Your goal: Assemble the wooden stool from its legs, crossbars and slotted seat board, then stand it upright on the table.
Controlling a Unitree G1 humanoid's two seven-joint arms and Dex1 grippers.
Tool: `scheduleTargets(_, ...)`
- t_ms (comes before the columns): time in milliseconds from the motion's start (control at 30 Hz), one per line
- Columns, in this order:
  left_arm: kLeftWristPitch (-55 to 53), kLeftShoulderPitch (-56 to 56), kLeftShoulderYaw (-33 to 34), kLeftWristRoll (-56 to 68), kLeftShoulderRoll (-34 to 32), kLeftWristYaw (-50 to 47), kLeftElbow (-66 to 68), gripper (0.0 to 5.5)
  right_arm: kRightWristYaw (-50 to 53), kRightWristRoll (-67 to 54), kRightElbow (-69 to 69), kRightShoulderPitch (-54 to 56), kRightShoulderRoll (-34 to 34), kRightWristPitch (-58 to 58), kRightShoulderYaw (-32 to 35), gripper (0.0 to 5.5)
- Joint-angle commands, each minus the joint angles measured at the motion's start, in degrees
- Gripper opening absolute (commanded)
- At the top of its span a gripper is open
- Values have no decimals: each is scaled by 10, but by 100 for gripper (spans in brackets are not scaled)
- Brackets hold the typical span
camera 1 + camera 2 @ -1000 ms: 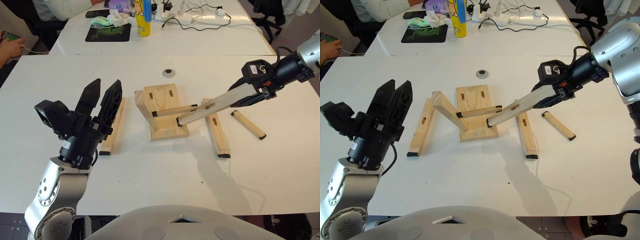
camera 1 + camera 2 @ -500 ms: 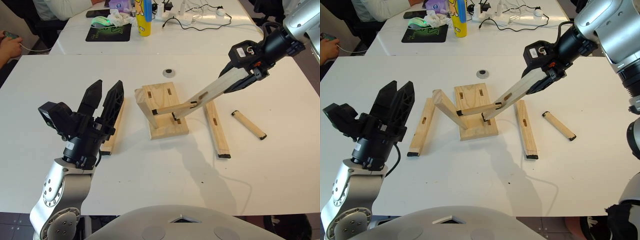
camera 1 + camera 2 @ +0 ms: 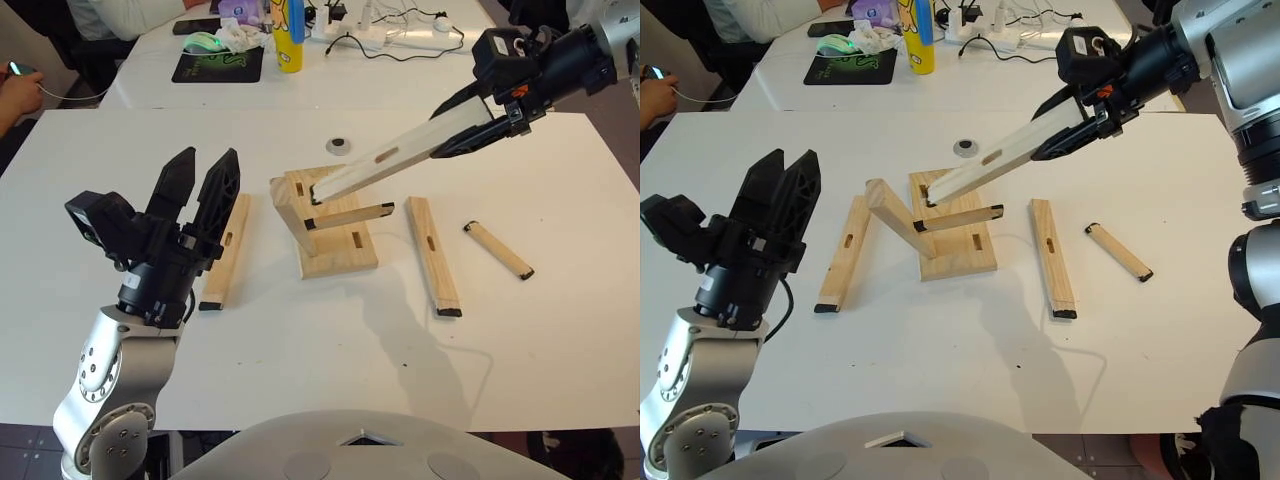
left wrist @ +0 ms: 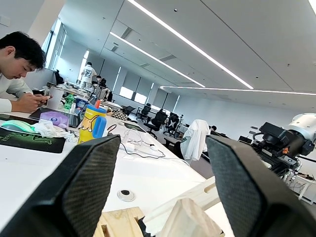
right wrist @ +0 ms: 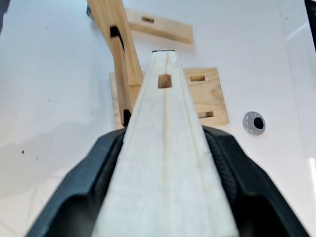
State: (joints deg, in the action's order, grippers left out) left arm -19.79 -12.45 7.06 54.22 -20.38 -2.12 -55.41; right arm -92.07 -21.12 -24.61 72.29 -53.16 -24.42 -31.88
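Note:
The slotted seat board (image 3: 345, 250) lies flat mid-table. One leg (image 3: 288, 208) stands tilted in it, with a crossbar (image 3: 352, 215) sticking out of that leg over the board. My right gripper (image 3: 472, 124) is shut on another long slotted leg (image 3: 395, 155), held slanting above the table; its far tip hangs over the board's back left part, close to the tilted leg. My left gripper (image 3: 200, 188) is open and raised, left of the board, nothing between its fingers (image 4: 89, 190). Two more legs (image 3: 226, 250) (image 3: 433, 255) and a short crossbar (image 3: 497, 249) lie on the table.
A small round grey disc (image 3: 338, 146) sits behind the board. On the far table stand a yellow bottle (image 3: 288, 38), a dark mouse mat (image 3: 215, 66) and a tangle of cables (image 3: 400, 35). Bare white tabletop stretches in front of the board.
My right gripper has lifted the held leg and swung it back and leftward; its tip went from the board's front right to above the back left. The left gripper barely moved.

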Motion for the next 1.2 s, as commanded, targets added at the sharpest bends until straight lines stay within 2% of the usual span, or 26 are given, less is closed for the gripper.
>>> scheduleTargets(33,-25,48,21,40,-36,-3,12,318,42,-24,59,-29,32,-59,78,206)
scheduleTargets(267,-49,97,36,92,-70,-6,31,318,120,-75,139,-59,100,-152,175,206)
scheduleTargets(633,-57,98,60,127,-93,-3,48,318,127,-114,222,-95,103,-206,233,206)
scheduleTargets(1200,-64,82,59,132,-98,8,64,318,217,-209,265,-80,157,-307,317,206)
